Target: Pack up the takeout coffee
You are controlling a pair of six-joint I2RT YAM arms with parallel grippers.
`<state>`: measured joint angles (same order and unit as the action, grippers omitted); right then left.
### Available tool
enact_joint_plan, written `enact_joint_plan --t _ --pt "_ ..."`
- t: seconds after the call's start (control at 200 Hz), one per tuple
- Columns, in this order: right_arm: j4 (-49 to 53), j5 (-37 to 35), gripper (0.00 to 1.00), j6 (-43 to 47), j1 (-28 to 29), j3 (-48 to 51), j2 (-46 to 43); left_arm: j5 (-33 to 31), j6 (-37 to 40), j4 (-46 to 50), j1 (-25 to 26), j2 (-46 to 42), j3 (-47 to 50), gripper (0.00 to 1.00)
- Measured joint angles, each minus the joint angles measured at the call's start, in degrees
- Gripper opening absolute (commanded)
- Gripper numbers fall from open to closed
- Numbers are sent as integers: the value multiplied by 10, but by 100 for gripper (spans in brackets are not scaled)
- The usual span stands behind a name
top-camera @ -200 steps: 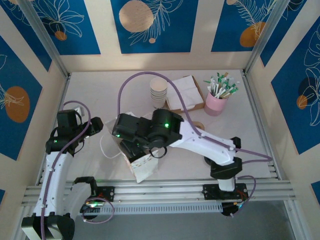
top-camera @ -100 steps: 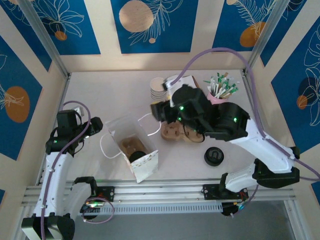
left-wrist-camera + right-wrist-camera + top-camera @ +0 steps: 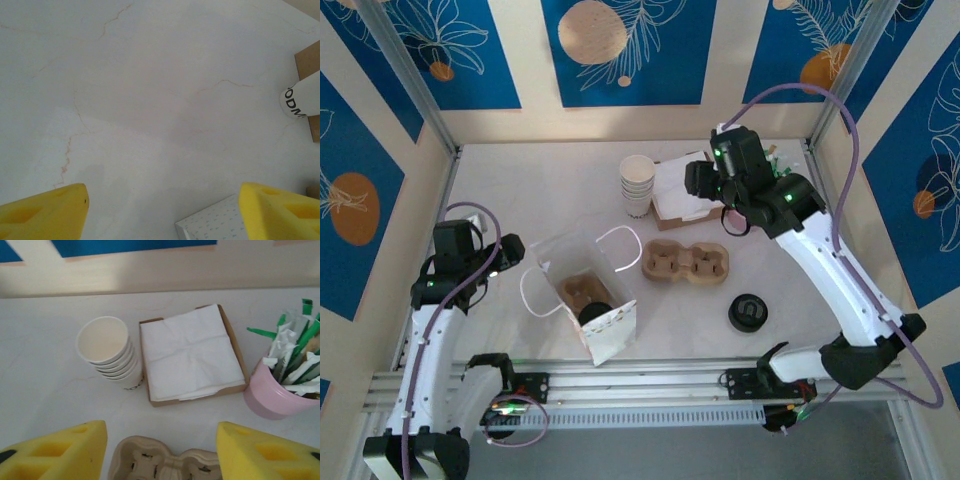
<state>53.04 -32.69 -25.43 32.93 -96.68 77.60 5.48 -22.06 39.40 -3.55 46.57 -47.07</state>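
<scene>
At the back of the tabletop, my right tool (image 3: 161,436) hangs spread and empty by the square white napkin pile (image 3: 190,352) and stacked white paper cups (image 3: 107,347). A sloppy descent could topple that stack. And my left tool (image 3: 162,194) is spread too, beside the white paper bag (image 3: 612,335).

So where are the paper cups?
In the top view, the cups stand stacked at the back middle, just left of the napkins and behind the carrier.

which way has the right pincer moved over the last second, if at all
Yes. The right pincer has swung away from the paper bag, back and to the right, and now hovers by the napkin tray.
</scene>
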Motion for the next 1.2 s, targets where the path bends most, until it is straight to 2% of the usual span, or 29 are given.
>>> enact_joint_plan --t 0.2,0.32,0.475,0.845,0.95,1.065,1.201 --pt "-12 25 53 0 -112 28 14 0 0 0 0 0 0 78" --pt "-28 48 42 -2 -178 52 14 0 1 0 0 0 0 75" --pt "-54 74 40 8 -231 59 28 0 2 0 0 0 0 73" --pt "-96 98 34 52 -275 58 136 1 2 0 0 0 2 69" --pt "-103 98 18 64 -276 57 150 1 2 0 0 0 2 68" --pt "-104 98 16 69 -277 42 157 1 2 0 0 0 2 68" --pt "-113 98 8 75 -277 34 156 1 2 0 0 0 2 68"
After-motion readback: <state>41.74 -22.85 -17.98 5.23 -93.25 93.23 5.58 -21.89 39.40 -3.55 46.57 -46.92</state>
